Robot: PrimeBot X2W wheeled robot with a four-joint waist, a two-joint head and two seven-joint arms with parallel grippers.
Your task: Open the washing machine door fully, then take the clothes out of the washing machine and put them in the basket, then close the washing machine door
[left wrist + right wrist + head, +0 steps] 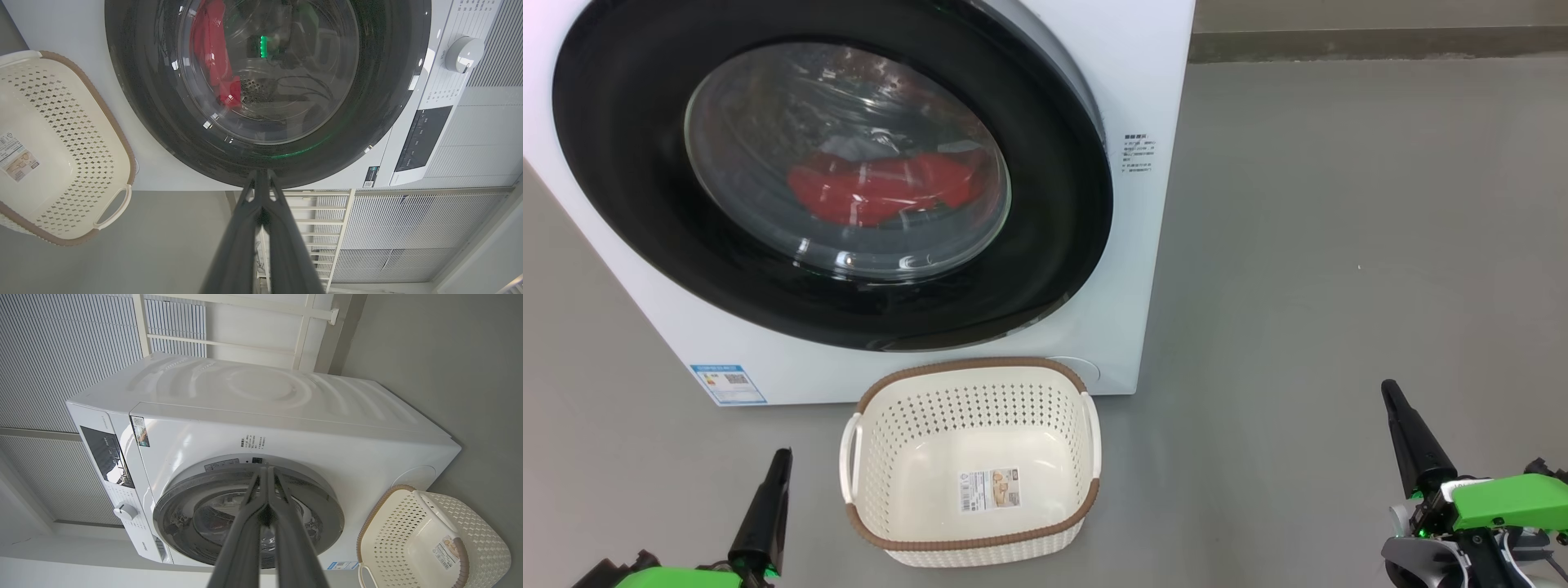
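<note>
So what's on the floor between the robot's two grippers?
The cream perforated plastic basket with a brown rim, nearer the left gripper, in the head view.

Head view: from high, facing forward and down at washing machine (1143, 122) front; near, top and left of it cut by frame edges, basket (980, 404) on floor (1339, 245) just below washing machine door (621, 163).

Left wrist view: low and close, rolled sideways, facing door head-on, basket at left frame edge.

Right wrist view: rolled opposite way, farther back, oblique from one side, whole washing machine in frame, basket at lower right corner.

Shared by all three: door, basket, strip of floor along washing machine's front edge.
</note>
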